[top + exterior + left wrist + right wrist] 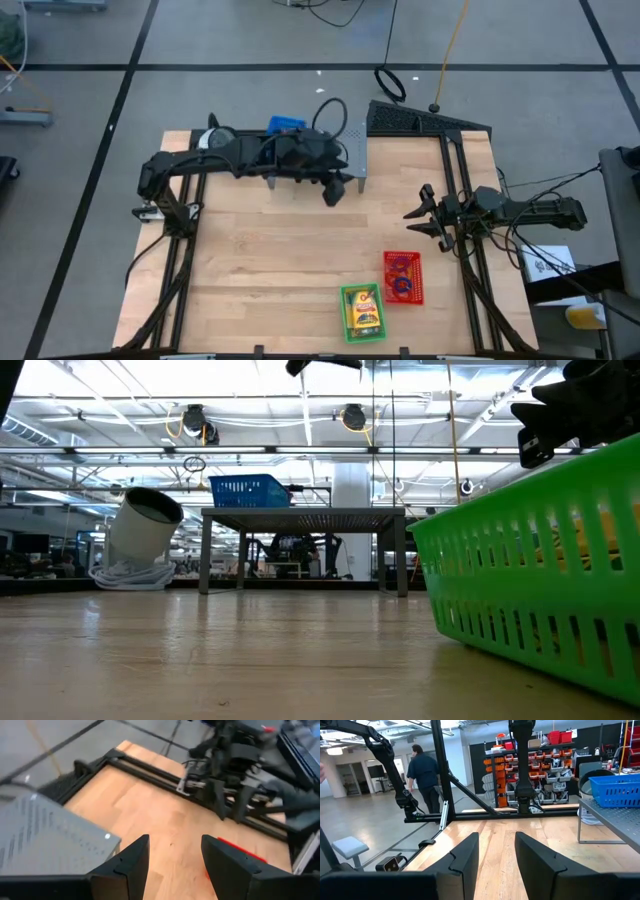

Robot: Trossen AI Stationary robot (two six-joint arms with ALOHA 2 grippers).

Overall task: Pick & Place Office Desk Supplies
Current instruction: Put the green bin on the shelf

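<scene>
Yellow-orange crayon boxes (363, 316) lie in a green basket (346, 300) near the table's front edge. Beside it, rubber-band loops (403, 281) lie in a red basket (388, 262). My left gripper (333, 196) hangs above the middle of the table, just in front of the grey shelf (357, 150). In the left wrist view its fingers (175, 842) are open and empty, over bare wood. My right gripper (415, 218) waits at the table's right edge, open and empty (496, 837).
The grey perforated shelf (300, 518) stands at the far edge, with a blue basket (248, 490) on it. A round white-grey object (145, 532) sits at the far left. Black frame rails (455, 180) run along both sides. A person (425, 772) walks in the room beyond.
</scene>
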